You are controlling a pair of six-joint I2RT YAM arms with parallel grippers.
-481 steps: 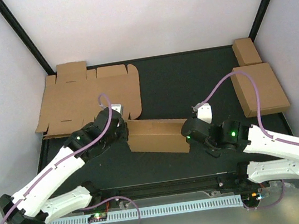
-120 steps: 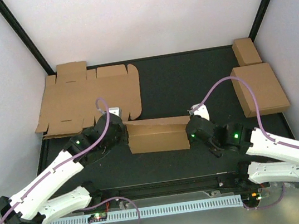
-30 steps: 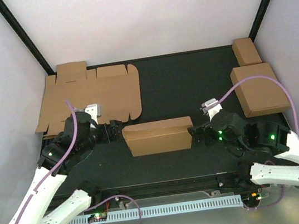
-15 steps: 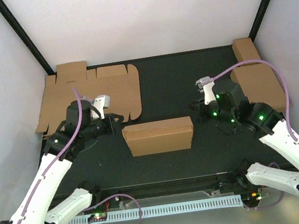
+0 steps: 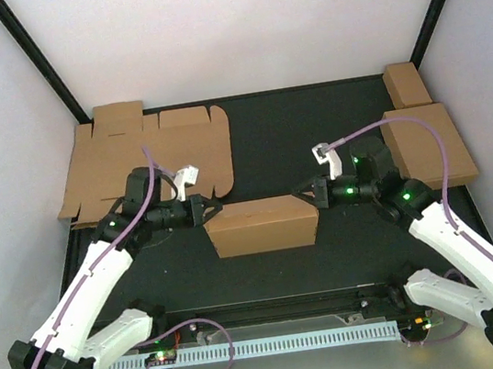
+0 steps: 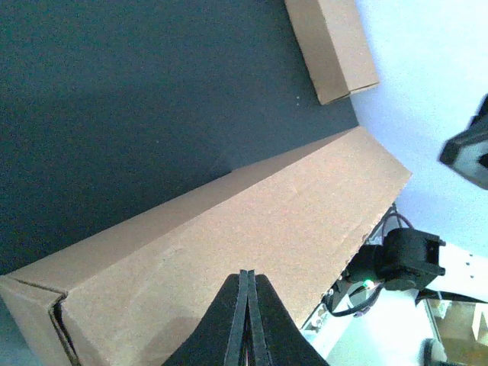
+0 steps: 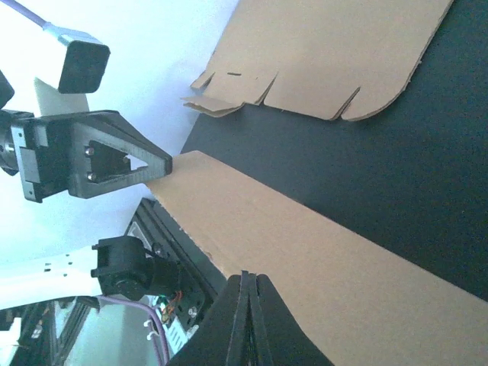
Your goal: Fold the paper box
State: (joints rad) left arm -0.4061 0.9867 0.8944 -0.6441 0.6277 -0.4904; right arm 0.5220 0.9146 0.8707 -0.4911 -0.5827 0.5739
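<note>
Left gripper [image 5: 215,206], closed and empty, sat at paper box [image 5: 262,224] left end; right gripper [image 5: 299,191], likewise closed, sat at its right end.

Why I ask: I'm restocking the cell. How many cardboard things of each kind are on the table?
Flat brown die-cut cardboard sheet, far left: 1 (more underneath cannot be told)
Long folded brown cardboard box, centre: 1
Squarish brown cardboard box, right: 1
Small oblong brown cardboard box, far right: 1
Total: 4
</note>
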